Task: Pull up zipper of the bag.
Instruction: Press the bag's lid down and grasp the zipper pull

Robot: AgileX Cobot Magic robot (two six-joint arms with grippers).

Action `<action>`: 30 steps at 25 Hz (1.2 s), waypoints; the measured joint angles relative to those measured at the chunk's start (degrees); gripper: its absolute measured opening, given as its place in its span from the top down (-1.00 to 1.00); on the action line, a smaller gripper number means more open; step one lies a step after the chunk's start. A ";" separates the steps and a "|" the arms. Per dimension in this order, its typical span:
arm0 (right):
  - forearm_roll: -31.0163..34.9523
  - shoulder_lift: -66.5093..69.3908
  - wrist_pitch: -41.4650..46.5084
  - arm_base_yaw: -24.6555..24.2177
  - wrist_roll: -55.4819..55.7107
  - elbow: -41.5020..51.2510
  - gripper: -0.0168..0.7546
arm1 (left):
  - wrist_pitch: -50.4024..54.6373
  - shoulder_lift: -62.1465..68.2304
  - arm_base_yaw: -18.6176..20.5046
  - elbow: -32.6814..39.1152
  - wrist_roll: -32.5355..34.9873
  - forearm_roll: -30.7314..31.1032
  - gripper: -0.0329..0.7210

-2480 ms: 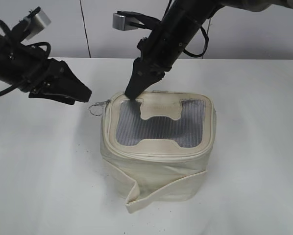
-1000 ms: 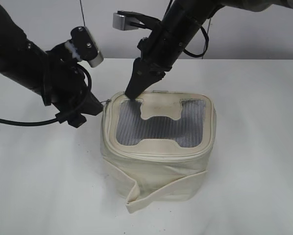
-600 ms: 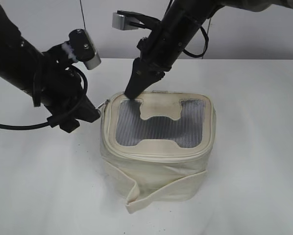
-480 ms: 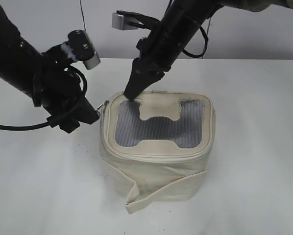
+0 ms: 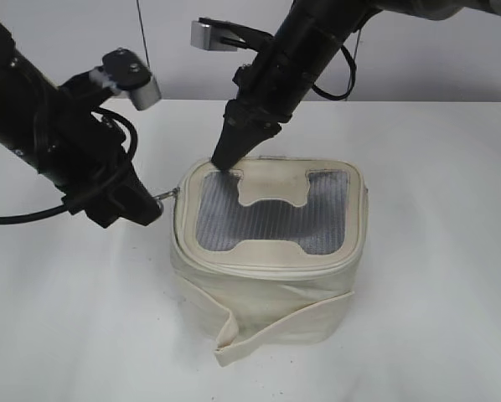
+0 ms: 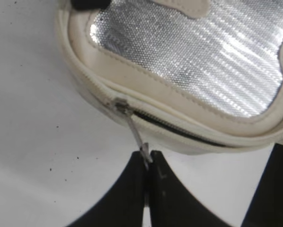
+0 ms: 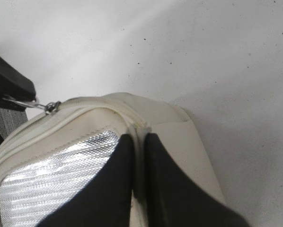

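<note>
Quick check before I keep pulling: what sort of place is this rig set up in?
Probably a lab or test bench, not a home. The bag sits alone on a plain white table against a bare pale panelled wall, with two black arms working it: left gripper and right gripper.

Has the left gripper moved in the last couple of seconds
Yes. The left gripper has come in toward the bag, then drawn slightly back left, now shut on the zipper pull.
</note>
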 joint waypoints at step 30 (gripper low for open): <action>-0.47 0.00 0.06 0.18 2.37 -0.09 0.85 | -12.56 -2.46 -27.52 3.49 -23.13 -1.75 0.92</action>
